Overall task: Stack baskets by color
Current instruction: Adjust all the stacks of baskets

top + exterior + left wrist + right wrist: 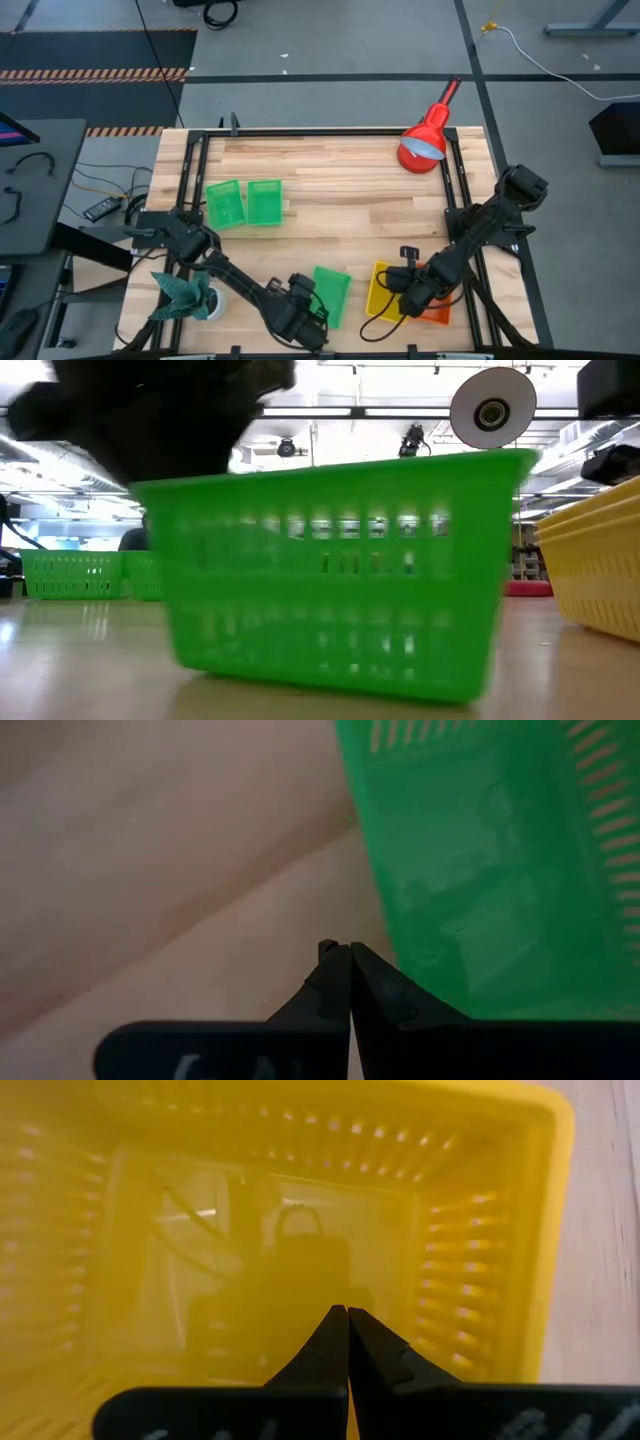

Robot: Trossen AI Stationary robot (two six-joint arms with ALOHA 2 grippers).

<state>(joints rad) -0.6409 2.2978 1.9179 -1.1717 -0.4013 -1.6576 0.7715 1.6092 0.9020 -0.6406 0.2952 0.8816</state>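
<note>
- Five baskets lie on the wooden table (340, 210), the largest item in the high view, framed by a dark rail.
- Right arm reaches in from the table's right edge toward the near right part; the right gripper (347, 1312) hangs over the inside of the yellow basket (385, 290), fingers pressed together, nothing between them.
- Left arm runs along the near left part; the left gripper (348, 950) sits just beside the near green basket (332, 292), fingers together, nothing between them. Whether it touches the basket's wall cannot be told.
- Red desk lamp (425, 140) stands at the far right corner, shade toward the table.
- Two green baskets, the left one (225, 203) and the right one (265, 201), lie side by side on the far left part, touching or nearly so, well apart from both grippers.
- Near green basket fills the low view, resting flat on the table, open side up.
- Orange basket (437, 310) shows on the right of the yellow one, partly hidden by the right arm.
- Teal-leaved plant in a white pot stands at the near left corner.
</note>
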